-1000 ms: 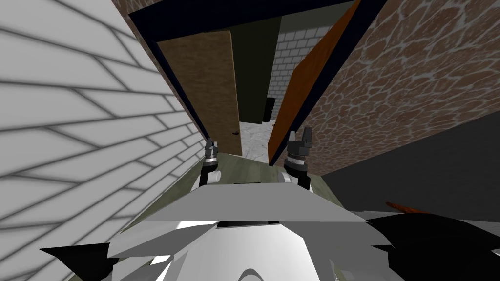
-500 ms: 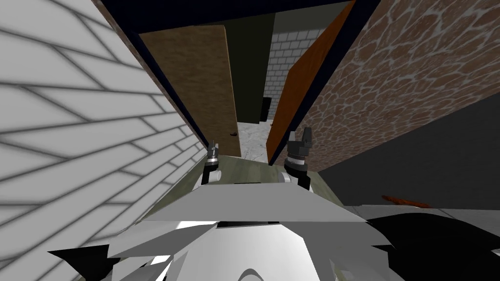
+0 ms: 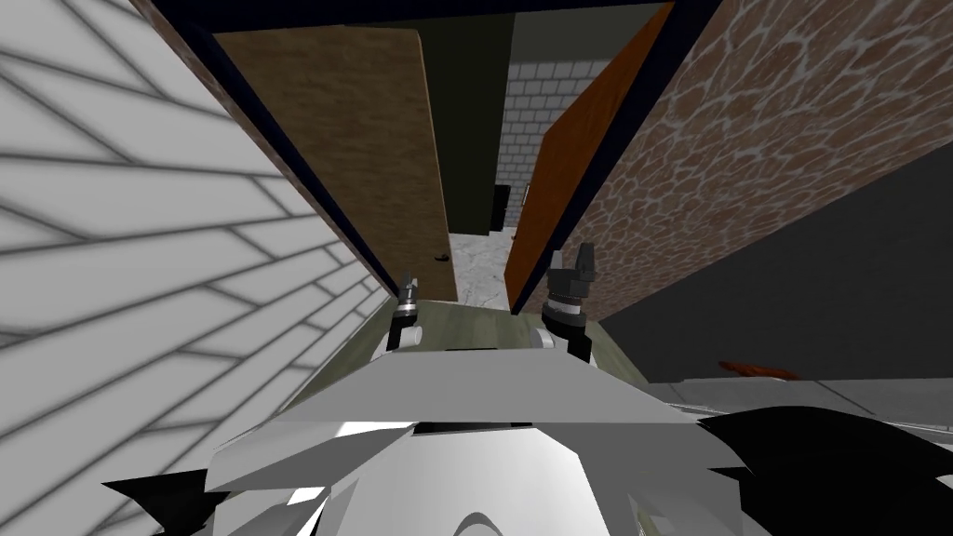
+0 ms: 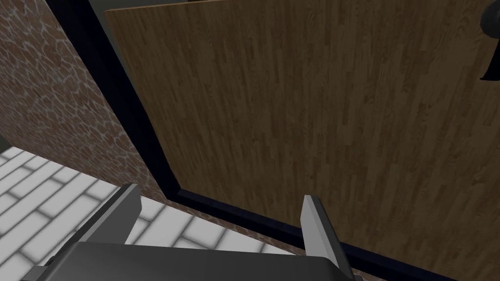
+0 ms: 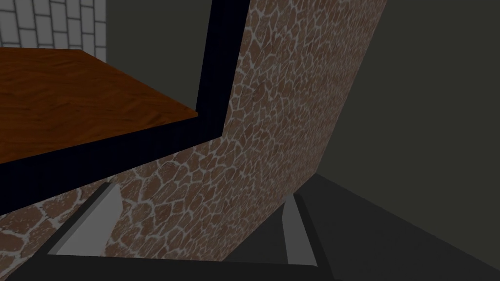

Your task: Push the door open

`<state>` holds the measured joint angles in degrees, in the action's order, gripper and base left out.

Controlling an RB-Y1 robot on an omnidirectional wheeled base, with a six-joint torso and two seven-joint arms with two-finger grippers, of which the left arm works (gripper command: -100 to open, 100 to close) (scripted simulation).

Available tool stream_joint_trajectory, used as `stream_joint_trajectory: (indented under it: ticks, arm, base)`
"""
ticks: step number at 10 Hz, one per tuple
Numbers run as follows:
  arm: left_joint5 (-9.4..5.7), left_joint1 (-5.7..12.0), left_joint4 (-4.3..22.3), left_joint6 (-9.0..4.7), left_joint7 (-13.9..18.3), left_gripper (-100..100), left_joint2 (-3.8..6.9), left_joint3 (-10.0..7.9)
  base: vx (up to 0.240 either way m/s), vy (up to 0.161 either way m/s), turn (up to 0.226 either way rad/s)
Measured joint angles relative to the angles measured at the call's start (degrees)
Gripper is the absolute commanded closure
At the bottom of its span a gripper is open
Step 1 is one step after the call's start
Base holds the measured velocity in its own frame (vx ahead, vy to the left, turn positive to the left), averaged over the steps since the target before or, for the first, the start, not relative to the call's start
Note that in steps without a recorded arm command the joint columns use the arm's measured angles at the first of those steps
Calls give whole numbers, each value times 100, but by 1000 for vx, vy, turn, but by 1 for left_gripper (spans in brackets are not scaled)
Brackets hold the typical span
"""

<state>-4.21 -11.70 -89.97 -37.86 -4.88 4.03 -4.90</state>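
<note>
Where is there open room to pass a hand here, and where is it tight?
Free: the gap between the brown door and the orange door, over pale floor. Tight: left gripper, open, by the dark frame; right gripper, open, by the cobbled wall.

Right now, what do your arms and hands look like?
My forearms are white and end in dark wrists with grey rings. My left hand and right hand look alike: a plain dark boxy body carrying two thin, light grey, blade-like fingers.
</note>
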Motion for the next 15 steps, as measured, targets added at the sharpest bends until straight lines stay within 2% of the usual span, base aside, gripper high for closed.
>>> stream_joint_trajectory:
  ticks: [3, 5, 10, 15]
  arm:
    - [-1, 131, 311, -24, -11, -100, -1, -48]
    - [-6, 291, 726, -123, -13, -100, 3, -104]
    - [-27, 638, 1622, -194, 2, -100, 4, -271]
    - [-36, 837, 2260, -266, 11, -100, -29, -374]
  base:
    - [31, 53, -86]
    - [51, 89, -168]
    - [65, 113, -153]
    - [33, 64, -91]
